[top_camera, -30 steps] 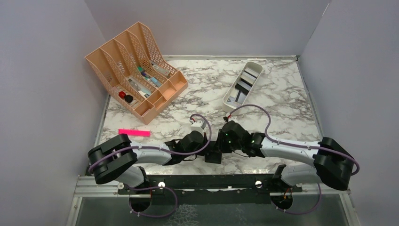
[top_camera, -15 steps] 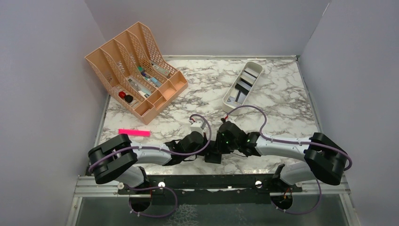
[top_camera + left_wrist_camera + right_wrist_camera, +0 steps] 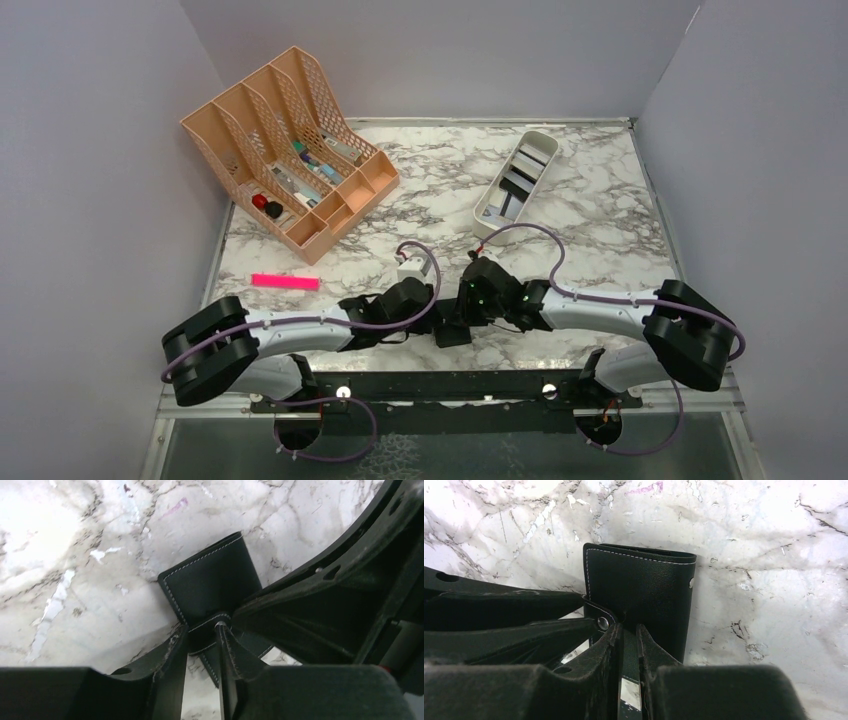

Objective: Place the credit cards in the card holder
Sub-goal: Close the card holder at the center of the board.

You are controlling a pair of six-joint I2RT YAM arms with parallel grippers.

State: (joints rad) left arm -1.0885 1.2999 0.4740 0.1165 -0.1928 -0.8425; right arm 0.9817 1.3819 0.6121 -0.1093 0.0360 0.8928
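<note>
Moved: the left arm [image 3: 300, 326] has swung its elbow out and down toward the near-left corner, and its wrist has slid a touch left with it. The right arm [image 3: 600, 312] sits just where it was half a second back.
Left gripper [image 3: 202, 636]: the fingers have eased apart. There is a narrow gap now, with the stitched flap lying in it and marble showing through lower down, so it is not clamped.
Right gripper [image 3: 628, 632]: the fingers are drawn in close, but still slightly apart over the black leather.
Card holder [image 3: 453, 332]: black with white stitching, down on the table [image 3: 600, 220] near the front edge, right between the two grippers. A small metal snap shows on its side in the right wrist view.
Credit cards [image 3: 518, 182]: well apart from the action, lying in the white tray [image 3: 545, 141] at the back, just right of centre. Grey and dark ones show, lined up along its length.
White tray: long and narrow, set on a diagonal.
Organizer [image 3: 340, 205]: peach mesh at the far left, with small items in its compartments.
Pink strip [image 3: 285, 282]: flat on the marble, left of the left arm's wrist and clear of it.
</note>
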